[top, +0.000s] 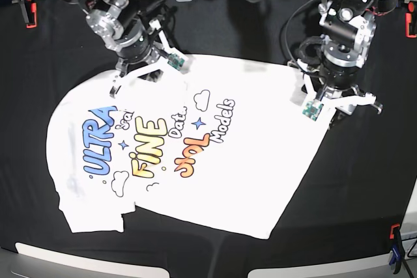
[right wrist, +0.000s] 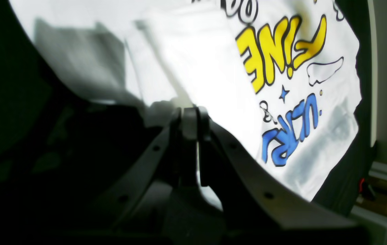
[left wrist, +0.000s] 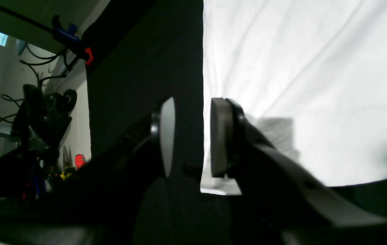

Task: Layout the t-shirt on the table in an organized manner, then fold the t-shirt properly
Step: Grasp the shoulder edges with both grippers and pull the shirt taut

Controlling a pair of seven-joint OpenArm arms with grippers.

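The t-shirt point(top: 195, 154) lies print-side up on the table point(top: 365, 187), spread across the middle and toward the base view's left edge, but the laying-out looks only partly done: the body is fairly flat, the lower-left sleeve lies fairly flat near the near edge, and no fold has been started, so the whole folding stage is left, by my reading. The right gripper point(right wrist: 190, 117) is clenched on a bit of white cloth at the shirt's far edge (the wrist view shows fabric pinched between the closed jaws). The left gripper point(left wrist: 188, 136) sits at the opposite edge of the shirt with its jaws apart, one pad over black table cloth and one over the shirt's border, grasping nothing that I can see. The print reads "ULTRA" in blue, "FiNE" in yellow, then smaller "Data" and "Models"; an orange word between them is not legible.
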